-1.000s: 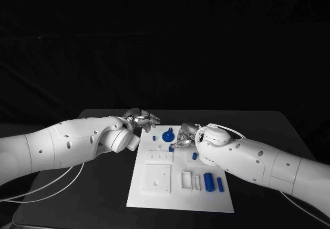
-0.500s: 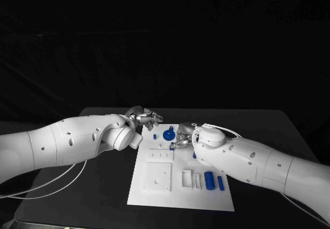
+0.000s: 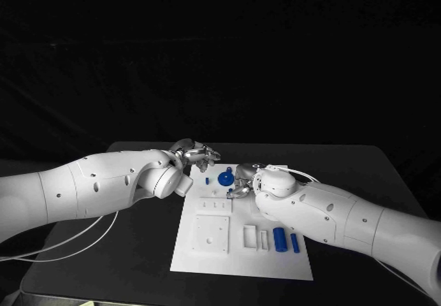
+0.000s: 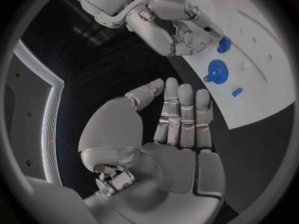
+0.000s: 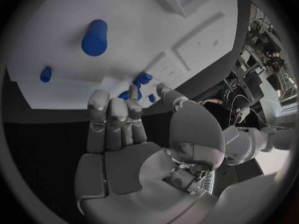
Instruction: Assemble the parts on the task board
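My left hand hovers flat, fingers apart, off the task board's far left corner. My right hand half hides a blue part there; grip unclear.

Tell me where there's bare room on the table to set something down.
Free: black table right of the task board, and the near-left corner beside it. Crowded: the board's far end, where the left hand, right hand and blue parts meet.

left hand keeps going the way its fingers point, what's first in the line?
Likely the right hand: in the left wrist view the left hand has its fingers stretched toward it. The round blue part sits off to the right in that view. Depth is unclear.
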You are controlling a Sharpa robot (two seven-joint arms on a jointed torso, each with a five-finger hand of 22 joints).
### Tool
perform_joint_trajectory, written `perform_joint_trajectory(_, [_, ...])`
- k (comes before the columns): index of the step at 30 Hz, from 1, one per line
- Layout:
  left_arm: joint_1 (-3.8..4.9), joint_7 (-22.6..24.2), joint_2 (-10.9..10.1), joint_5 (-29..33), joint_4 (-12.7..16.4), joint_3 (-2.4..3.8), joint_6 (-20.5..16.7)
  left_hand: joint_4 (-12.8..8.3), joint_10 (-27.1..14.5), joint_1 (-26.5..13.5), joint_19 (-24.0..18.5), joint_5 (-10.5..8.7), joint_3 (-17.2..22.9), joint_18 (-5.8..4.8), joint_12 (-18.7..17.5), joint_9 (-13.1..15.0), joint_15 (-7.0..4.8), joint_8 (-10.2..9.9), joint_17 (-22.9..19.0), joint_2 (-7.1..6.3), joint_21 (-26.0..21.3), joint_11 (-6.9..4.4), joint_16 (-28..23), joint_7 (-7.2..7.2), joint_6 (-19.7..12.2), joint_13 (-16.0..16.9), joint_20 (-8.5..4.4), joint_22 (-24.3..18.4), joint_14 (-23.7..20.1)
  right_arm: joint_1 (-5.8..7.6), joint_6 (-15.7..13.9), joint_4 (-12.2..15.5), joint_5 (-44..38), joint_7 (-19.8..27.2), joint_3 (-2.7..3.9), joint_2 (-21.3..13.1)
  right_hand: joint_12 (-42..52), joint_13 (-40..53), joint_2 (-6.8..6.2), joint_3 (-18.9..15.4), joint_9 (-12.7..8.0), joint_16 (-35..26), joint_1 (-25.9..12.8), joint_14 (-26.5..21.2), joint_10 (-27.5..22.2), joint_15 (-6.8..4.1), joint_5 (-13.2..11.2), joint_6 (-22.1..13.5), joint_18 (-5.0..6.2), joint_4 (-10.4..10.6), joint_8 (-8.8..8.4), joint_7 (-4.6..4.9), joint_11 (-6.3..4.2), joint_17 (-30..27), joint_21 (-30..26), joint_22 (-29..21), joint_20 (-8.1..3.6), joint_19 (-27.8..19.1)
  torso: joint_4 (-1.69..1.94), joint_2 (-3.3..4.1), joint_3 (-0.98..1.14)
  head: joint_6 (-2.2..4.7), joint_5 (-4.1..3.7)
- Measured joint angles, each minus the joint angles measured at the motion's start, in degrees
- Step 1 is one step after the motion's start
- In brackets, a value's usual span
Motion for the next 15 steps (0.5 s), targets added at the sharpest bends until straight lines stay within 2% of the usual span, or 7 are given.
perform_joint_trajectory(15, [0.50,0.0,-0.1,0.0,1.1,-0.01,0.0,0.0,0.0,0.0,0.0,0.00,0.0,0.00,-0.3,-0.1,0.02,0.2,0.0,0.00,0.0,0.00,0.0,0.19,0.2,0.0,0.00,0.0,0.0,-0.63,0.1,-2.3,-0.9,0.0,-0.13,1.3,-0.3,-0.2,0.00,0.2,0.0,0.0,0.0,0.1,0.0,0.11,0.0,0.1,0.00,0.2,-0.01,0.06,0.00,0.0,0.0,0.0,-0.09,0.3,-0.04,0.00,0.04,-0.35,0.42])
